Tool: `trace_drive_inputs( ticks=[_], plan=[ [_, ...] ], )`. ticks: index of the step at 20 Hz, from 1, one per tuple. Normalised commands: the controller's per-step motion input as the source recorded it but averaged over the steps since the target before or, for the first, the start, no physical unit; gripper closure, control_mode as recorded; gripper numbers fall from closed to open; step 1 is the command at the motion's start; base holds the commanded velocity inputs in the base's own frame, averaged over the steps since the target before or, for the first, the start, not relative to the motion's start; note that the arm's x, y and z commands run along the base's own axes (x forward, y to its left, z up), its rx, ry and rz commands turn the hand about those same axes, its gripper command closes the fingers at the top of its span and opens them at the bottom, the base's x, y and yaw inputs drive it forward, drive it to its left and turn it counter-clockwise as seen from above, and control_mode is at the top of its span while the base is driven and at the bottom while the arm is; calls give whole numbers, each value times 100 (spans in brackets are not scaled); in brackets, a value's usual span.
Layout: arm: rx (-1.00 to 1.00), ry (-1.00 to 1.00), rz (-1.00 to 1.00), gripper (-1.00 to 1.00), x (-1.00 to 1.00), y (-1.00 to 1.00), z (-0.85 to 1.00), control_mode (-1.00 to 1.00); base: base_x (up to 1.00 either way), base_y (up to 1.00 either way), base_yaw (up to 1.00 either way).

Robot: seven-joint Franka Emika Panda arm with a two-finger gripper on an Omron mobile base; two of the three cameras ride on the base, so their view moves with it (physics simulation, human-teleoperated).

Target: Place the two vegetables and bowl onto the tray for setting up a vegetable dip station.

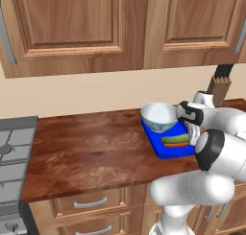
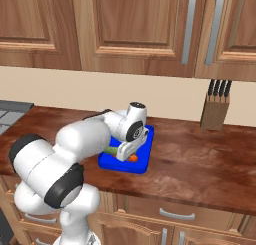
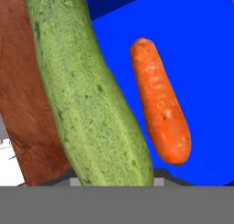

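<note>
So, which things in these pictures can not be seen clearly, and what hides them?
- End effector, right base view: the jaws are behind the hand, so open or shut is unclear.
- Green vegetable, hand view: one end is cut off by the frame, the other is hidden by the gripper, and whether it is held is unclear.
- Bowl, left base view: the arm covers its right side.
- Tray, right base view: the arm hides much of it.

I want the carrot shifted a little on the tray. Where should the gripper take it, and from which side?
Probably across the carrot's middle, from above. It lies flat on the blue tray, long and narrow, so its short width suits the jaws. The green vegetable lies alongside with a gap between them, tight for a finger, so the jaws should straddle the carrot's width with care.
</note>
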Motion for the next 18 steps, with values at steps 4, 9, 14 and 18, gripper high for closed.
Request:
trace_drive_inputs(
  ticks=[4,9,14,18],
  plan=[
    [0,6,0,100,16,0,-18,-100,0,0,0],
    [0,7,1,100,21,-1,-18,-100,0,0,0],
    [0,8,4,100,22,-7,-18,-100,0,0,0],
    [0,7,5,100,20,-15,-19,-100,0,0,0]
  ],
)
